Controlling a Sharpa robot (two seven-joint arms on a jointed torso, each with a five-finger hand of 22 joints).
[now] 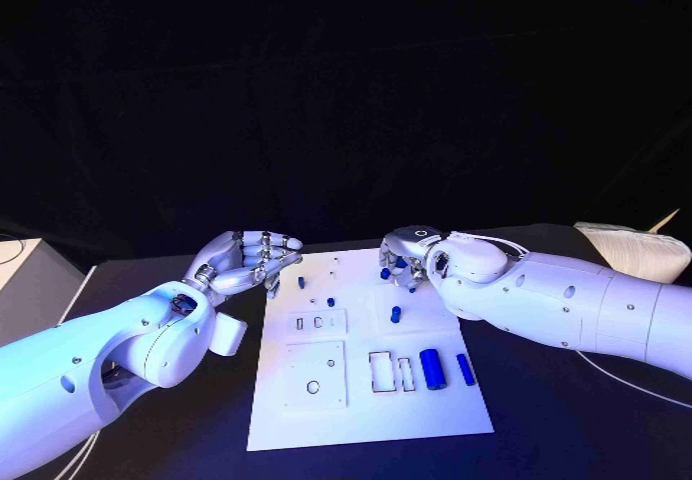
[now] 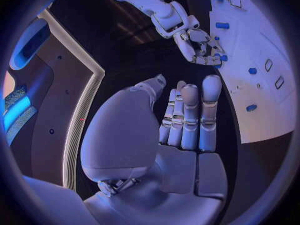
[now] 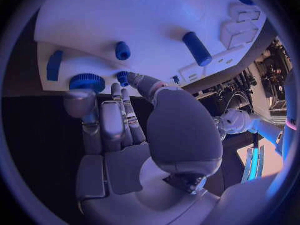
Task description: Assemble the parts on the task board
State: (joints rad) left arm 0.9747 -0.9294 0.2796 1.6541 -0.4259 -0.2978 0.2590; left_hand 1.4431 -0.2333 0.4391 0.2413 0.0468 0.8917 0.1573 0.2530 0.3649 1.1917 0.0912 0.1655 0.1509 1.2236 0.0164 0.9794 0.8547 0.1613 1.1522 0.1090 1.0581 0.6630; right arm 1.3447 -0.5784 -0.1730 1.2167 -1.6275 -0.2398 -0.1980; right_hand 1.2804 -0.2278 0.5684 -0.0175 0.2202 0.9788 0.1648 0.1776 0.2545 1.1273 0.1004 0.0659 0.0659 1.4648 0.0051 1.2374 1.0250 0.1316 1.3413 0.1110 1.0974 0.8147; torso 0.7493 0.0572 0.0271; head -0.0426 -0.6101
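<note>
While my left hand (image 1: pixel 248 258) hovers curled and empty beside the task board (image 1: pixel 361 410), my right hand (image 1: pixel 414 256) is about to pinch a blue part (image 3: pixel 123 78).

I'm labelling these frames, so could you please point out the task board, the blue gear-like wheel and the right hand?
task board (image 1: pixel 368 415): head view, bare near end of the white plate.
blue gear-like wheel (image 3: pixel 87 81): right wrist view, its ridged rim.
right hand (image 1: pixel 414 258): head view, middle of the hand at the board's far edge.
</note>
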